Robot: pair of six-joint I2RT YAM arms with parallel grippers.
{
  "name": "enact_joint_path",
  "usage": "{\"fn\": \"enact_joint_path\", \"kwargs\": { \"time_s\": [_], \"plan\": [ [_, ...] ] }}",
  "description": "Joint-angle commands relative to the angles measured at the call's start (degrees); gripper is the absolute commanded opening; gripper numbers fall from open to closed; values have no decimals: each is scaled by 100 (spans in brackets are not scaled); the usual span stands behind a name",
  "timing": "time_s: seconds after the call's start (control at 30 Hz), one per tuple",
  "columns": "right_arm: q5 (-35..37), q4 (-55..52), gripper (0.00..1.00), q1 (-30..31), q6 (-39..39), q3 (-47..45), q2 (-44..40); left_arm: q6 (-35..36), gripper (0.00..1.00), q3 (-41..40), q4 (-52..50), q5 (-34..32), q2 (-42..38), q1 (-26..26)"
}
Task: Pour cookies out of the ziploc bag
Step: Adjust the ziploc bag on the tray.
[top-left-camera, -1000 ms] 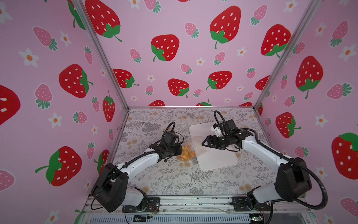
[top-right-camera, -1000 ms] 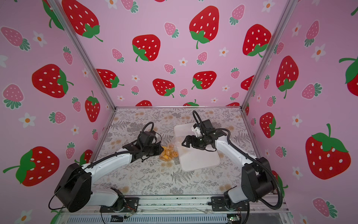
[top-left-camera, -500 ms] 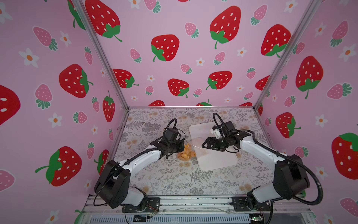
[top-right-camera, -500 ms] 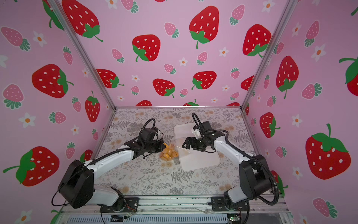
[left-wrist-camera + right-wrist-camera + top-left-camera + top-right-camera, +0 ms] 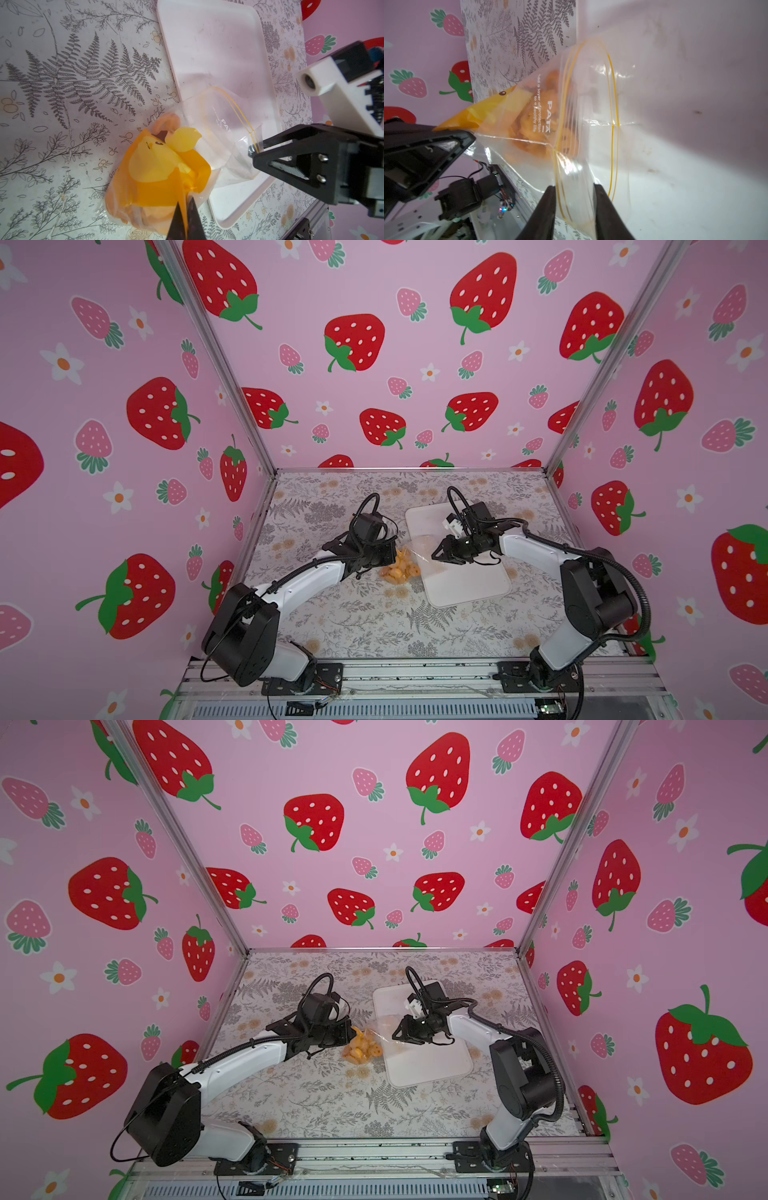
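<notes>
We clamp the left gripper (image 5: 185, 216) on the ziploc bag (image 5: 187, 149) bottom at the white tray (image 5: 212, 41) 9 o'clock edge, the right gripper (image 5: 574, 207) apparently closing on its mouth, cookies (image 5: 529, 124) inside, ready for pouring.

White arm links, black joints; black cable loops; black triangular tool fingers (image 5: 295, 158), silver screws.

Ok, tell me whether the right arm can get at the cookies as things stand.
Probably not directly. The cookies sit inside the ziploc bag, bunched toward the corner pinched by the left hand. The right hand is at the bag's open rim, so plastic film lies between.
</notes>
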Motion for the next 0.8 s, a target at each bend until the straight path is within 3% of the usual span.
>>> {"fn": "enact_joint_path", "kwargs": {
  "time_s": [0.0, 0.23, 0.47, 0.57, 0.73, 0.77],
  "plan": [
    [-164, 85, 22, -13, 76, -10, -186, 105, 0, 439, 15, 130, -78, 19],
    [-114, 28, 1, -169, 111, -63, -450, 236, 0, 890, -134, 278, 47, 19],
    [-22, -28, 1, -492, 120, -262, -748, 270, 0, 1432, -162, 506, 356, -19],
    [10, -254, 20, -648, -26, -304, -704, 282, 0, 1731, -183, 549, 612, -104],
    [957, -839, 70, -725, -288, -353, -1315, 278, 0, 2171, -162, 598, 1118, -281],
    [1103, -907, 76, -728, -306, -352, -1465, 286, 0, 2246, -161, 603, 1212, -324]
  ]
}}
